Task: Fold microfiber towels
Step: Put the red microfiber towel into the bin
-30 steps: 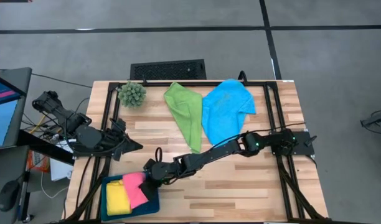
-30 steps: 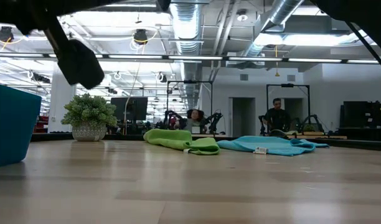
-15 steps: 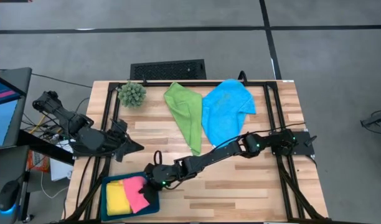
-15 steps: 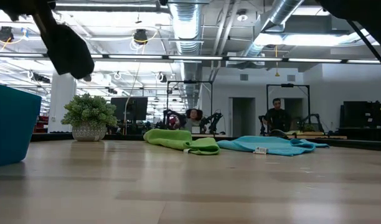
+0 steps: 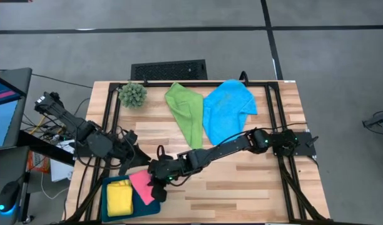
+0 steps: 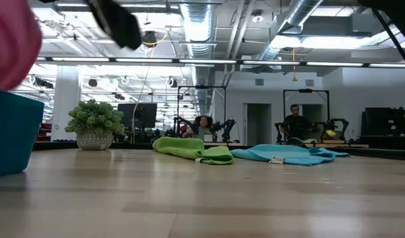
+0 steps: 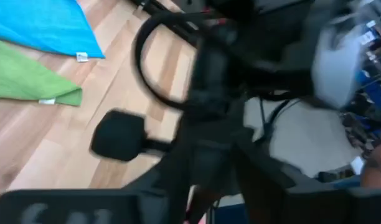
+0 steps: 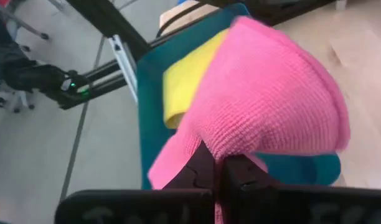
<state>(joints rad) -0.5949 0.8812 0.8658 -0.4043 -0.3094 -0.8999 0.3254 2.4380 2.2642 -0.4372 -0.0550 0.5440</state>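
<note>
Four towels are in play, and we find two of them at the near left corner of the counter (image 5: pixel 241 181), in the teal tray (image 5: pixel 106 201). We see the yellow towel (image 5: pixel 119 196) lying folded and flat in the tray's left half. Beside it, the pink towel (image 5: pixel 141 186) hangs tilted over the tray's right side, and we can see why: the right gripper (image 8: pixel 216 169) has its two dark fingers pressed together on the pink cloth's edge, pinching it. In the right wrist view the pink fabric bulges out above the fingers, with the yellow towel and the tray's teal wall showing behind it. We follow the right arm stretching long across the counter from its base on the right side to that corner.

Over by the tray's upper edge we spot the left gripper (image 5: pixel 130 152), just beside the right one. Its wrist view is filled with the other arm's dark links, and its fingers are slightly spread.

At the far side of the counter we have the other two. We see the green towel (image 5: pixel 185 112) lying limp and crumpled in a long strip, and the bright blue towel (image 5: pixel 226 109) spread loosely just to its right, their edges touching. A small spiky green plant (image 5: pixel 133 94) stands in the far left corner. From the low view, two people show in the room well beyond the counter.
</note>
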